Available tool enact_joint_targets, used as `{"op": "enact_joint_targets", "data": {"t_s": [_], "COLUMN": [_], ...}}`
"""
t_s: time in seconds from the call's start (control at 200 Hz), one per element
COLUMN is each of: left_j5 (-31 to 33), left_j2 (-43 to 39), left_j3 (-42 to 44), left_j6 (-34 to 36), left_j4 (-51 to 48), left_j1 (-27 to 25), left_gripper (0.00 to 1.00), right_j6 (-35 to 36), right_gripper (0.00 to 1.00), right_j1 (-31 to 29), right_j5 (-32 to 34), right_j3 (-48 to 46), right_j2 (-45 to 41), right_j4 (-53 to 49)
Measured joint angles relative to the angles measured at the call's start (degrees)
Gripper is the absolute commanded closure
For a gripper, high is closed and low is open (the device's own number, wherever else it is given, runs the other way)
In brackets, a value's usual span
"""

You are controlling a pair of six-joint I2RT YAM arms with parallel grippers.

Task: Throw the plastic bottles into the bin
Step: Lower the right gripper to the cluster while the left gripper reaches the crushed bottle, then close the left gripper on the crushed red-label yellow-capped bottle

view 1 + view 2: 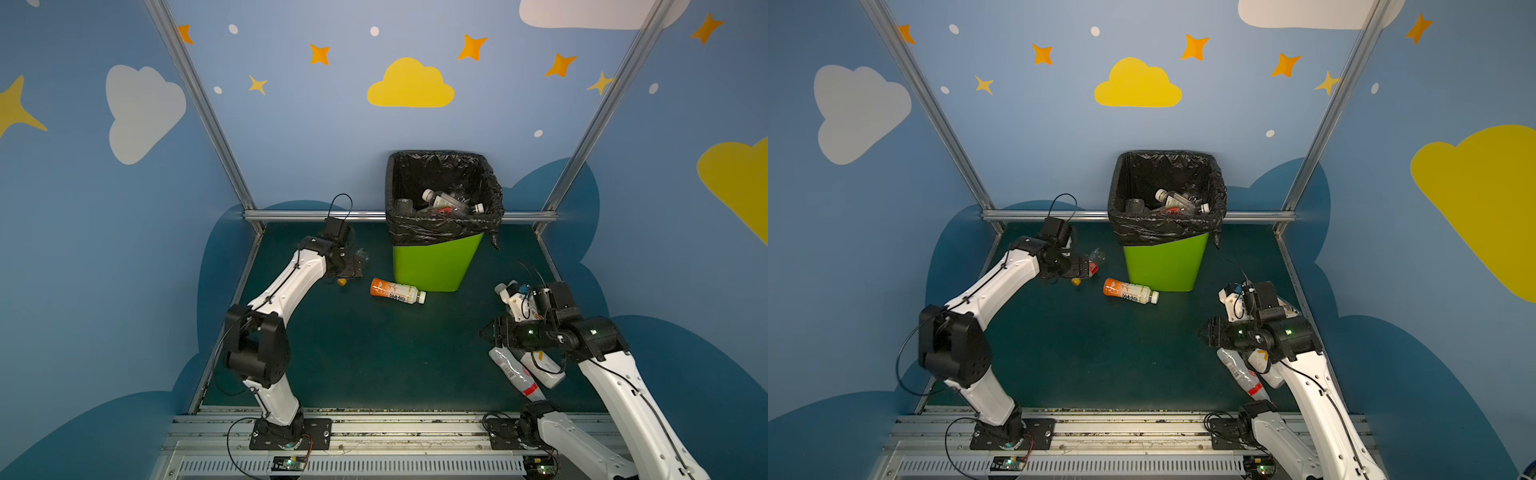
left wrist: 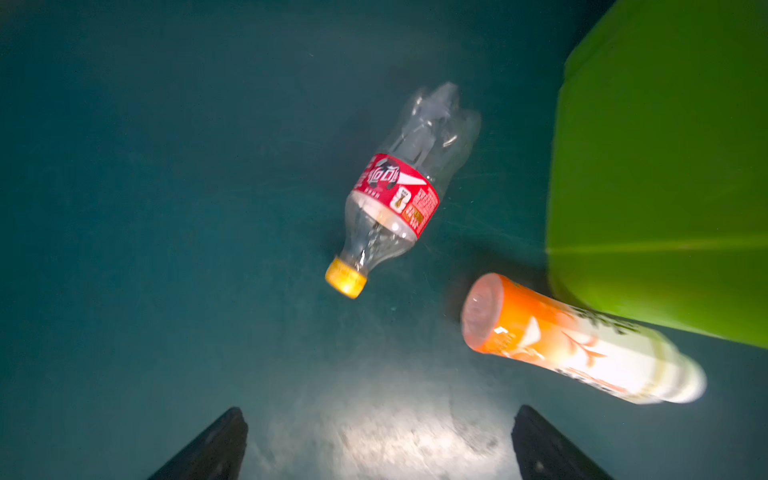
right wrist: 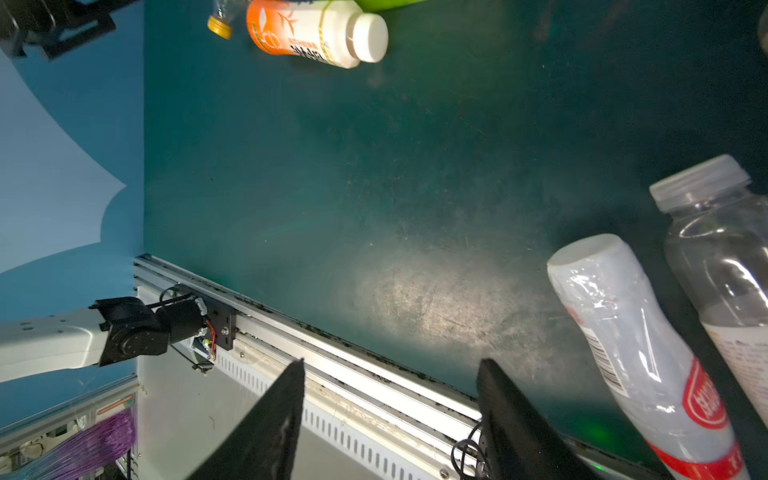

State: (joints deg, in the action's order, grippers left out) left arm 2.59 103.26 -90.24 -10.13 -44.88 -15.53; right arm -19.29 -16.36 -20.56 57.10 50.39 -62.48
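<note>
The lime-green bin (image 1: pixel 434 262) (image 1: pixel 1163 266) (image 2: pixel 656 166), lined with a black bag, holds several plastic bottles (image 1: pixel 444 201). An orange-labelled bottle (image 1: pixel 397 291) (image 2: pixel 582 345) (image 3: pixel 311 33) lies in front of it. My left gripper (image 1: pixel 357 264) (image 2: pixel 380 415) hangs open and empty over a clear red-labelled bottle (image 2: pixel 399 187) (image 1: pixel 1096 259) with a yellow cap. My right gripper (image 1: pixel 484 332) (image 3: pixel 390 365) points left above the floor, jaws apart with nothing between them. Beside it lie a white red-banded bottle (image 1: pixel 515 374) (image 3: pixel 636 353) and a clear one (image 3: pixel 723 249).
More bottles (image 1: pixel 513 299) lie behind the right wrist, near the right wall. An aluminium rail (image 1: pixel 374 428) runs along the front edge of the dark green floor (image 1: pixel 353 353). Blue walls close in the left, back and right sides.
</note>
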Motion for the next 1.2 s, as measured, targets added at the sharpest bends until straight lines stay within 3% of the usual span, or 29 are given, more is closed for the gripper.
{"op": "enact_joint_targets", "data": {"t_s": [0.21, 0.411, 0.961, 1.036, 1.126, 1.202], "left_j5": [-0.57, -2.03, -7.89, -8.24, -8.55, -8.61], "left_j2": [17.03, 27.08, 32.74, 34.56, 36.50, 37.62], "left_j3": [-14.86, -26.80, -34.21, -36.11, -37.73, -38.58], "left_j6": [7.85, 10.84, 11.80, 11.82, 11.72, 11.82], "left_j4": [-0.98, -3.96, -8.13, -8.90, -10.19, -10.91], "left_j1": [1.73, 4.11, 3.78, 3.80, 3.80, 3.85], "left_gripper": [0.01, 0.01, 0.03, 0.07, 0.26, 0.26], "right_j6": [-4.26, -6.01, -6.43, -6.45, -6.56, -6.91], "right_gripper": [0.37, 0.37, 0.37, 0.37, 0.37, 0.37], "right_j1": [-0.72, -1.75, -2.14, -2.16, -2.16, -2.16], "right_j5": [2.47, 4.52, 5.31, 5.31, 5.31, 5.35], "right_j3": [-3.28, -1.14, 3.52, 3.72, 3.74, 3.74], "right_j2": [1.88, 7.82, 14.12, 14.23, 14.23, 14.23], "right_j4": [4.87, 7.61, 9.07, 9.16, 9.14, 9.14]}}
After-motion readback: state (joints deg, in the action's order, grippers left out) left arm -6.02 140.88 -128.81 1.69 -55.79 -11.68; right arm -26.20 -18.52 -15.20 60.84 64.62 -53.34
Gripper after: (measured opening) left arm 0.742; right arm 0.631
